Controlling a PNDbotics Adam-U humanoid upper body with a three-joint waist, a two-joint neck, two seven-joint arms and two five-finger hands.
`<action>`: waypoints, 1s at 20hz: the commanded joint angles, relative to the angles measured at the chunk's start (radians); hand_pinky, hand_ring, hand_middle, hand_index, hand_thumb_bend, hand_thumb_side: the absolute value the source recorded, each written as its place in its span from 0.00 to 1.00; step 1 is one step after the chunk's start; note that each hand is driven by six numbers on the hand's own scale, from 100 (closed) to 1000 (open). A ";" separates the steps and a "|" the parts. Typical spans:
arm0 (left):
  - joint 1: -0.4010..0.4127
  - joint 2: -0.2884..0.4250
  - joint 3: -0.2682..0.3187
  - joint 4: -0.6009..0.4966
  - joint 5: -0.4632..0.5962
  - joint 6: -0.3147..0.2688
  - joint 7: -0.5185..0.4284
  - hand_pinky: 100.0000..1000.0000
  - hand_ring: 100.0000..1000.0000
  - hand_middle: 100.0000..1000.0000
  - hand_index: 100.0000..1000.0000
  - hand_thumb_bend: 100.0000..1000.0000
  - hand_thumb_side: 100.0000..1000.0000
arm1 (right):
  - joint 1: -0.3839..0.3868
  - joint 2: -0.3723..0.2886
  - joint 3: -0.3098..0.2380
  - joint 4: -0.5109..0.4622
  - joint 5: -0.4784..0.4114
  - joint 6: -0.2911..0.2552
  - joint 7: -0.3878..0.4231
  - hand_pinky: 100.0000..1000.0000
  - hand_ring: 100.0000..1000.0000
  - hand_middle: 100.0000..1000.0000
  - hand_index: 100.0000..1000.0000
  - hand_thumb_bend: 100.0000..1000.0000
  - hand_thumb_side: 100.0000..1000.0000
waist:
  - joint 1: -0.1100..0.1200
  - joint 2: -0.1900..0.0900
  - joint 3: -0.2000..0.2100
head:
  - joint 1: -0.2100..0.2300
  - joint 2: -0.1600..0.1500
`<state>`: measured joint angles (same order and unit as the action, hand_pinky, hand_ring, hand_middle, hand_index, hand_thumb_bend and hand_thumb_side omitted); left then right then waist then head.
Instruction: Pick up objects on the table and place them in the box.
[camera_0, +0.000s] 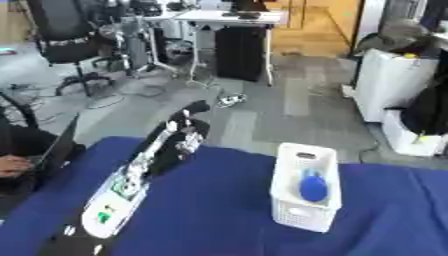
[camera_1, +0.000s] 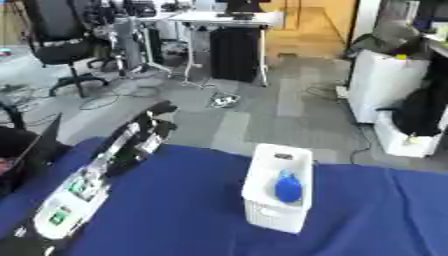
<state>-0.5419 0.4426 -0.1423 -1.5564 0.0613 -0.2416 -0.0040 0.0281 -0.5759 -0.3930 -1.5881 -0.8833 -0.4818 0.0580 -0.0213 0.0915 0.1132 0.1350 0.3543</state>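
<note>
A white slotted box (camera_0: 305, 212) stands on the blue table, right of centre. A blue rounded object (camera_0: 313, 186) lies inside it. My left arm comes in from the lower left and stretches over the table's far left part. Its black hand (camera_0: 186, 129) is raised near the far edge, well left of the box. The fingers point up and away, look bent, and hold nothing that I can see. My right hand shows in neither view. I see no loose object on the cloth itself.
The blue cloth of the table (camera_0: 210, 210) fills the lower half of both views. Beyond the far edge is grey floor with an office chair (camera_0: 66, 35), desks (camera_0: 229, 20) and a white cabinet (camera_0: 394, 82).
</note>
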 joint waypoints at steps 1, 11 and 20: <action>0.086 -0.053 0.040 -0.221 0.039 0.031 -0.008 0.26 0.71 0.85 0.94 0.02 0.81 | 0.012 0.092 -0.039 -0.192 0.089 -0.009 -0.057 0.86 0.78 0.78 0.84 0.00 1.00 | -0.003 -0.004 0.007 | -0.004 -0.023; 0.309 -0.272 0.055 -0.443 -0.025 -0.027 -0.061 0.27 0.68 0.83 0.91 0.06 0.80 | 0.009 0.303 -0.029 -0.411 0.406 -0.090 -0.170 0.83 0.76 0.77 0.84 0.00 1.00 | 0.005 0.015 0.003 | -0.197 -0.225; 0.291 -0.289 0.052 -0.444 -0.041 -0.069 -0.023 0.26 0.64 0.80 0.88 0.04 0.77 | -0.038 0.296 0.012 -0.412 0.479 -0.153 -0.168 0.81 0.75 0.76 0.83 0.00 1.00 | 0.041 0.051 -0.025 | -0.159 -0.440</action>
<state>-0.2374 0.1559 -0.0954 -1.9785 0.0256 -0.3000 -0.0375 -0.0010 -0.2551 -0.3824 -1.9825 -0.4138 -0.6282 -0.1097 0.0229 0.1528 0.0884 -0.0402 -0.0627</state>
